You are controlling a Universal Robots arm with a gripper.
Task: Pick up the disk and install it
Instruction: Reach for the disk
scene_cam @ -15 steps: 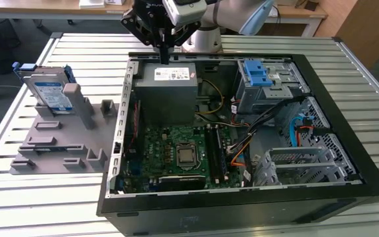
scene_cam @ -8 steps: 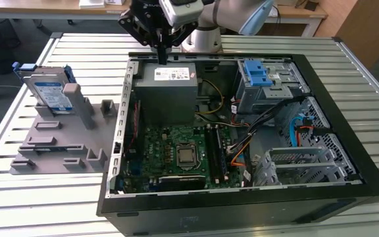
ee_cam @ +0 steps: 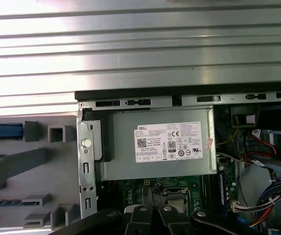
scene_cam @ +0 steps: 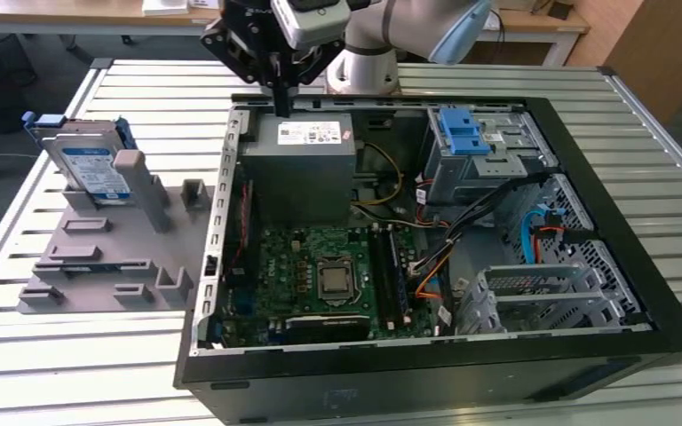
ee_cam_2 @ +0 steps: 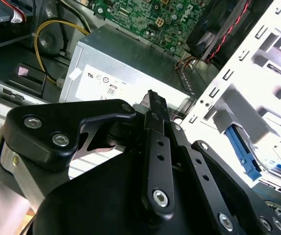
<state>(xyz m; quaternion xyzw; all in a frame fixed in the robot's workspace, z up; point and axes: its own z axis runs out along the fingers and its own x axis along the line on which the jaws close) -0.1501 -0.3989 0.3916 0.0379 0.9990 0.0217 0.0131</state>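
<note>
Gripper: the gripper (scene_cam: 281, 110) hangs with its fingers pointing straight down over the open computer case (scene_cam: 436, 377). It also shows in both wrist views (ee_cam_2: 151, 98) (ee_cam: 153, 211).
Finger state: the two black fingers seem pressed together with nothing between them (the seam between them is thin, so this is my best reading).
Directly under the gripper: the grey box (scene_cam: 299, 173) with its white sticker, at the case's back edge. I cannot tell whether the tips touch it.
Disk: the disk (scene_cam: 86, 164) stands upright on edge, well apart from the gripper and outside the case. Its silver face and blue-and-white label are turned outward.
Disk's seat: a grey holder (scene_cam: 104, 257) with slots and posts, lying on the slatted table (scene_cam: 81, 355) beside the case wall. The disk sits at the end of the holder nearest the gripper.
Opposite side of the gripper from the disk: a silver cage (scene_cam: 483, 160) with a blue latch (scene_cam: 460, 133), inside the case.
Beyond the grey box, away from the gripper: the green motherboard (scene_cam: 317, 266).
Task standing: the disk is not grasped and sits in its holder.
</note>
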